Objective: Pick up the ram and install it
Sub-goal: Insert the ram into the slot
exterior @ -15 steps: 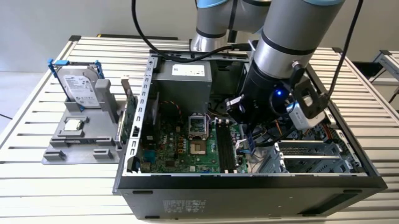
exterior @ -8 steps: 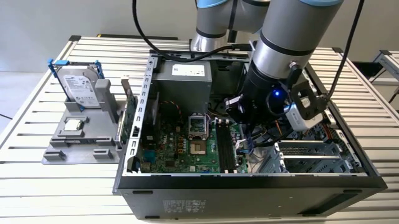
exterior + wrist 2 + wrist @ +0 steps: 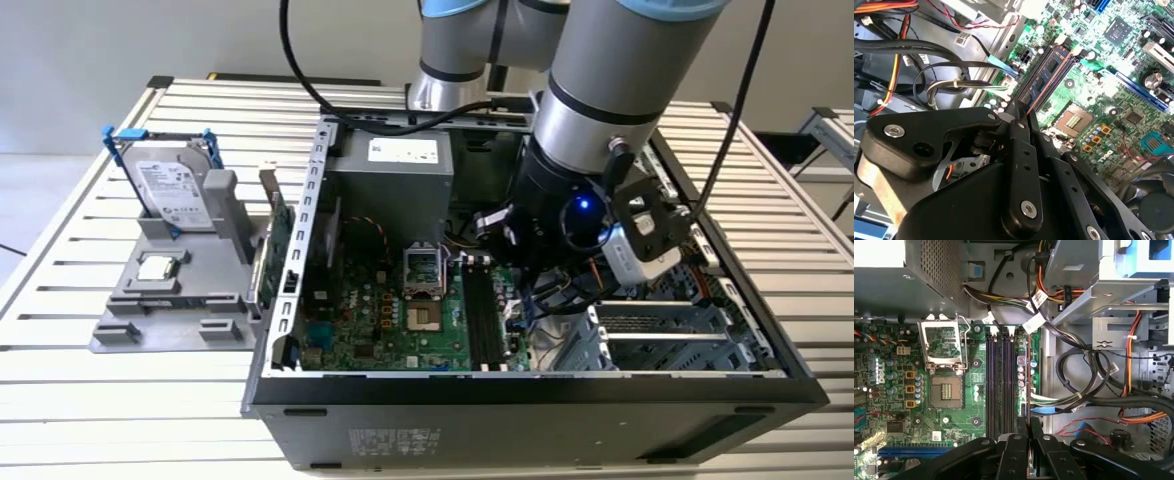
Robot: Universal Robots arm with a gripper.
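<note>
A slatted white metal table (image 3: pixel 134 420) carries an open black tower case (image 3: pixel 534 395) lying on its side, with the arm reaching down into it. The ram (image 3: pixel 1046 75) is inside the case. In the second wrist view it runs away from the fingertips as a thin green stick with flat dark chips on its face, held on edge in the air beside the dark slots (image 3: pixel 1001 385) near the motherboard's (image 3: pixel 944 415) edge by the cable bay. It is neither seated nor resting in the slot mouth. The gripper (image 3: pixel 1021 112) is closed around the middle of the stick, its black fingers (image 3: pixel 1016 450) pinching the two flat faces. The stick looks light and stiff but brittle. It should tolerate a firm pinch on its faces or short ends, while its bottom contact edge and chips are best left untouched, and any twist could crack it. The board around it is glossy green, studded with small round capacitors and a square metal-framed socket (image 3: pixel 946 392). Soft bundled cables (image 3: pixel 1089 390) loop just beside the slots and could snag. Near the table's edge at the exterior view's left, a grey plastic holder (image 3: pixel 134 330) props a silver hard drive (image 3: pixel 171 190) upright, well apart from the gripper.
</note>
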